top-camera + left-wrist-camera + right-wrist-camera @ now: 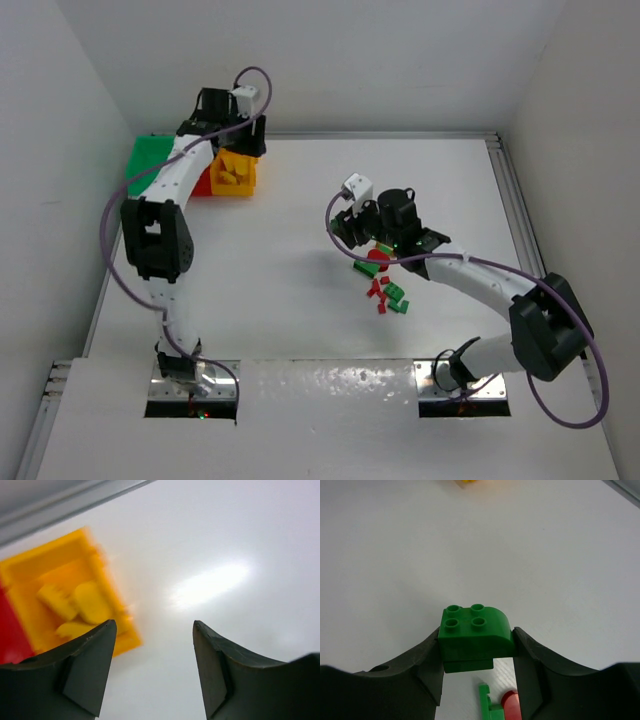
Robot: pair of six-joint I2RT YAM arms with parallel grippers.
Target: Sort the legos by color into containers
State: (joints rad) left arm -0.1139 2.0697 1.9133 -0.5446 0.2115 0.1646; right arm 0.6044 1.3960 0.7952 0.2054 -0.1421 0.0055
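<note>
Three joined containers stand at the back left: a green one (150, 158), a red one (203, 186) and a yellow one (240, 180). Blurred in the left wrist view, the yellow container (107, 585) holds yellow legos (85, 602), with the red container (10, 630) beside it. My left gripper (155, 630) hangs open and empty just right of the yellow container, over bare table. My right gripper (476, 640) is shut on a green lego (475, 632) with a rounded edge, held above the table. Under it lie a flat green lego (487, 702) and a red one (511, 702).
A loose pile of red and green legos (388, 290) lies on the white table right of centre, just in front of my right gripper (348, 238). A metal rail (505, 190) runs along the right edge, and white walls close the back and sides.
</note>
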